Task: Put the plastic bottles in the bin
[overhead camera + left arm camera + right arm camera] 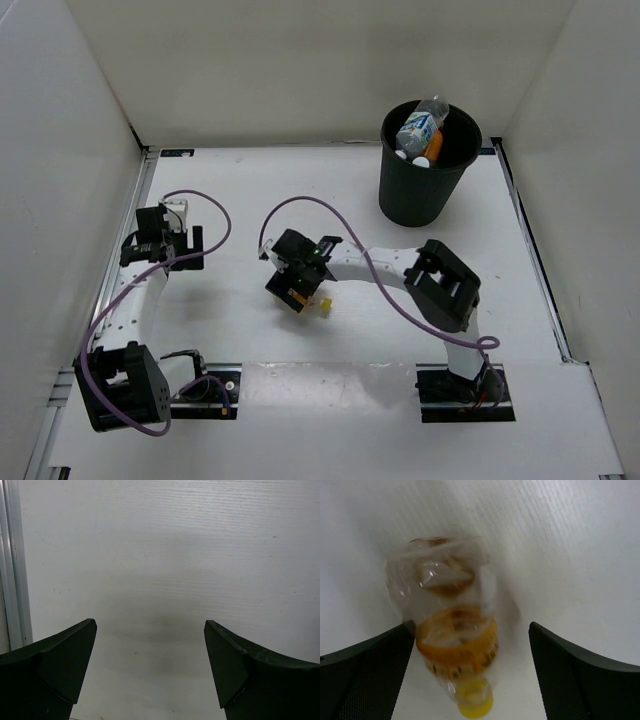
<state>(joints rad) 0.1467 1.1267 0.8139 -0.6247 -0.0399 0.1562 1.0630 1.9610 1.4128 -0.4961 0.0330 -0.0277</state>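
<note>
Between the right gripper's (471, 630) wide-spread fingers, the wrist view shows a yellow-capped bottle (451, 605) lying ungrasped on the table (580, 540). Overhead, its cap (325, 306) and part of its orange label peek out. Other bottles (420, 128) fill the bin (425, 195). The left gripper (150, 630) gapes, holding nothing.

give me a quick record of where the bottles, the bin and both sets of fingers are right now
bin: upright, far right of the table
in bin: labelled clear bottle, orange bottle; others unclear
yellow-cap bottle: on the table, between the right fingers
right fingers: open, either side of that bottle
left fingers: open, over bare table, holding nothing
</note>
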